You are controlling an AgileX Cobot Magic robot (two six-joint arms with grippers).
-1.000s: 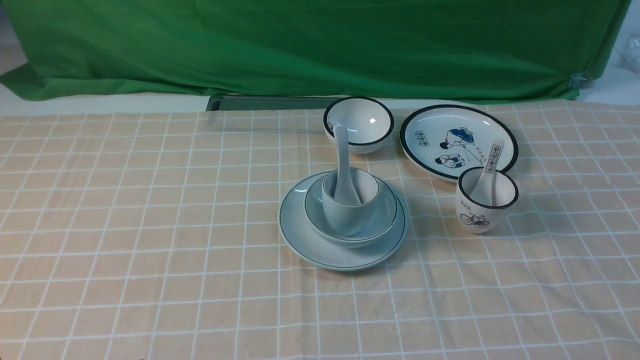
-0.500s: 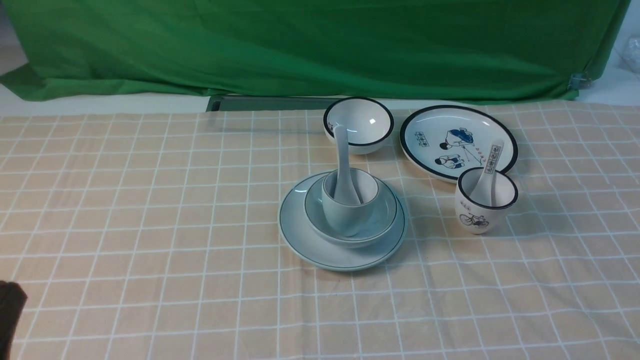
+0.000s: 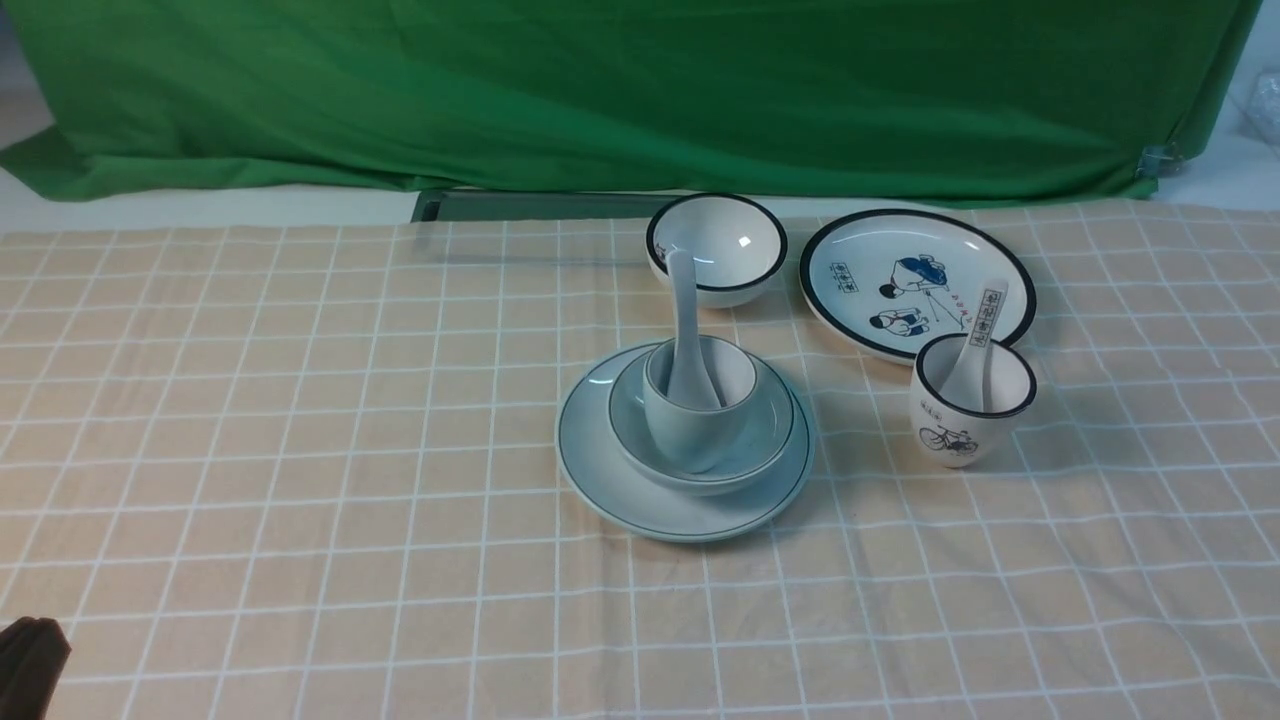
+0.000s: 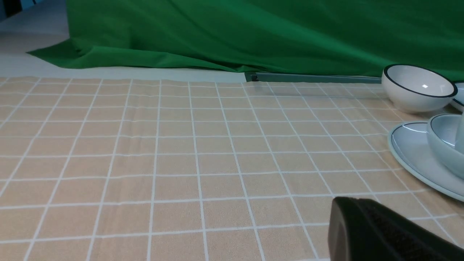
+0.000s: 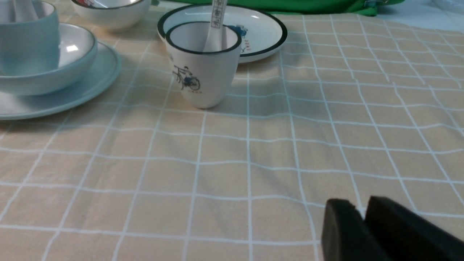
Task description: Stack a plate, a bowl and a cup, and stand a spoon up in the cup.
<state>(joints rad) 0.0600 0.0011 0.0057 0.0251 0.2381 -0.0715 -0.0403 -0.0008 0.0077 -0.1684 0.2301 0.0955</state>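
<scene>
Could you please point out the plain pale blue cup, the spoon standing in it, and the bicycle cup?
plain cup [image 3: 690, 435], front view, outer front wall.
spoon [image 3: 684, 300], front view, middle of its handle.
bicycle cup [image 5: 208, 78], right wrist view, outer wall beside the drawing.

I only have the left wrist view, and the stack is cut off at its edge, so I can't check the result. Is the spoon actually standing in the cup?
Observer: Yes. In the front view the spoon stands in the cup, with its handle leaning up past the far rim.
Operator: Is the cup seated in the bowl?
Observer: Yes. The cup sits inside the bowl, and the bowl sits on the plate.
Operator: Where is the right gripper?
Observer: The right wrist view shows the right gripper low over bare tablecloth. Its jaws are slightly parted with nothing between them, and it is well apart from the bicycle cup.
</scene>
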